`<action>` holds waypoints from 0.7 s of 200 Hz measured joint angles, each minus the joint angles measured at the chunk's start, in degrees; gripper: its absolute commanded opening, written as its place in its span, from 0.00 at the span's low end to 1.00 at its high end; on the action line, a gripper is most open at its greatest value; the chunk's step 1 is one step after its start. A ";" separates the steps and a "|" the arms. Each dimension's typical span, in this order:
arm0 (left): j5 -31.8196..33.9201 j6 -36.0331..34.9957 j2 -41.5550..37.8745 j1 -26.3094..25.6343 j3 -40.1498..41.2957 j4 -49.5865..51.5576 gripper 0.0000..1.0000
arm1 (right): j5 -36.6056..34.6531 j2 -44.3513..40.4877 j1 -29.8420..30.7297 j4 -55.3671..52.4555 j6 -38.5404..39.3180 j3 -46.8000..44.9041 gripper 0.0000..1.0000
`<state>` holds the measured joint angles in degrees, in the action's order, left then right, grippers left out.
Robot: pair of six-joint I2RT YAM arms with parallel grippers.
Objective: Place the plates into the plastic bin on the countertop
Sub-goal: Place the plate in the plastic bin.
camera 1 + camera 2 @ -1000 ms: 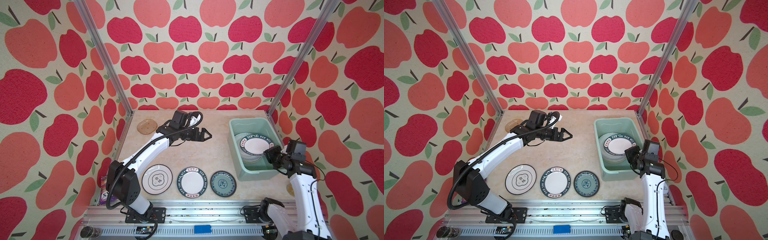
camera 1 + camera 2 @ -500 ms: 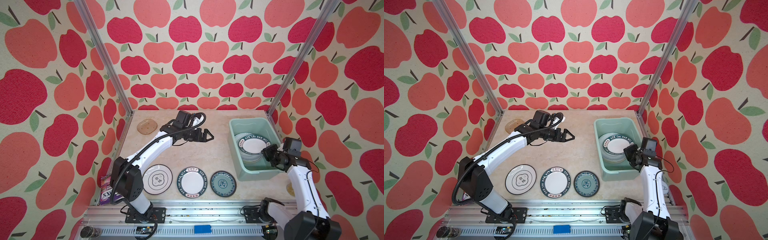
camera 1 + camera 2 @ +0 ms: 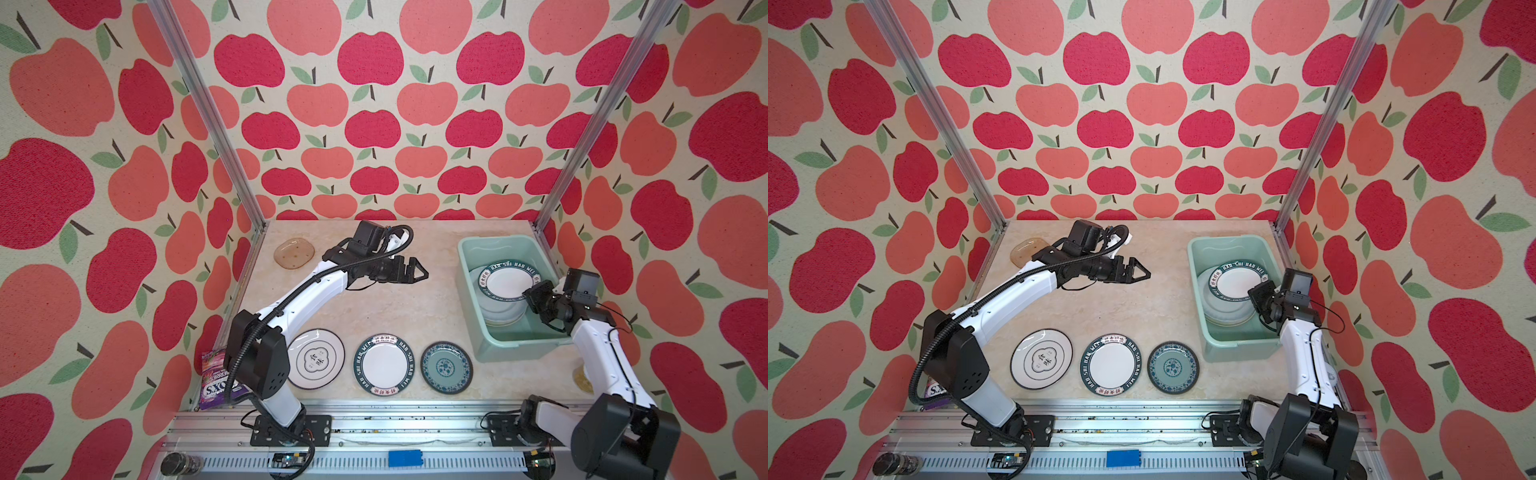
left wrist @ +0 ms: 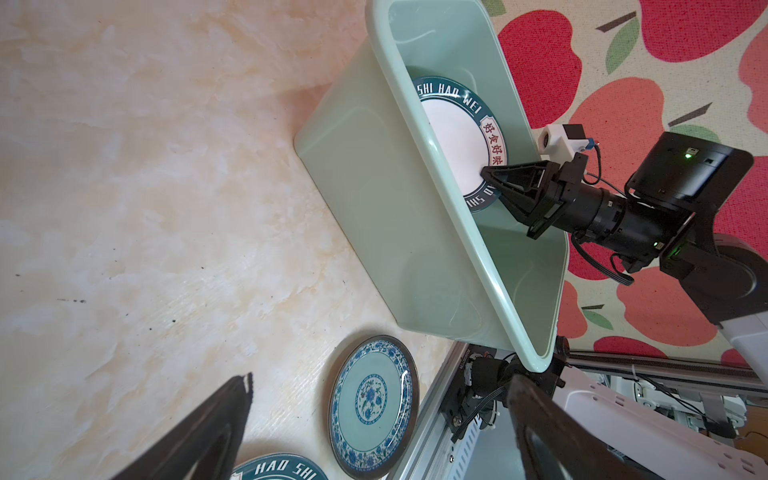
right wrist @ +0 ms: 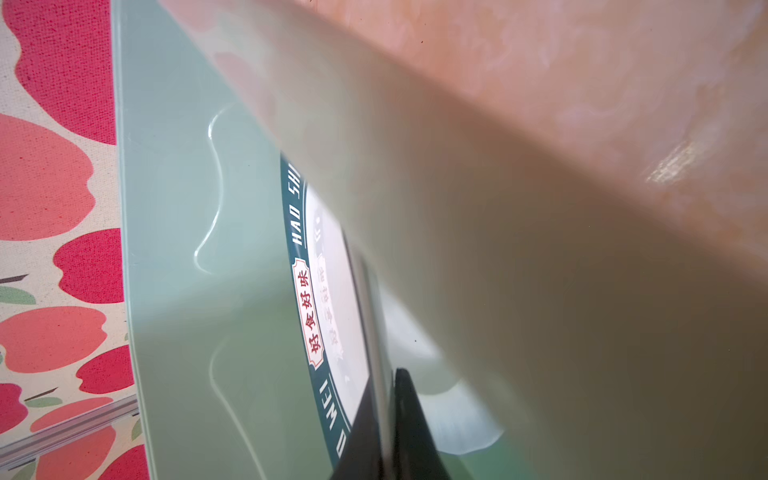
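Countertop [image 3: 374,307]: bin [image 3: 494,240] at 2 o'clock, stacked plates [image 3: 498,318] inside; three plates [image 3: 384,369] loose at 6 o'clock. Right pincer [image 3: 530,297] clenched on the top lettered plate [image 3: 505,282], rim at 4 o'clock. Left pincer [image 3: 419,272] released, empty. Plates judged rigid, glazed, slippery, breakable: grip rims only.
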<state>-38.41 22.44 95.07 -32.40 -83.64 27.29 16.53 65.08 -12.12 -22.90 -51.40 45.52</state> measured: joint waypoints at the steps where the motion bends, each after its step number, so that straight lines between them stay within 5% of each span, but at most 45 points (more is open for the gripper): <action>1: 0.00 0.00 0.00 0.00 0.00 0.00 0.99 | -0.02 0.00 0.00 0.02 0.00 0.00 0.00; 140: 0.00 0.00 1.07 -0.11 -0.33 0.17 0.99 | -1.14 2.45 6.38 -3.80 5.09 -0.52 0.02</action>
<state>-38.41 22.44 96.14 -32.51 -83.96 27.46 15.40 67.53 -5.74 -26.70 -46.30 44.99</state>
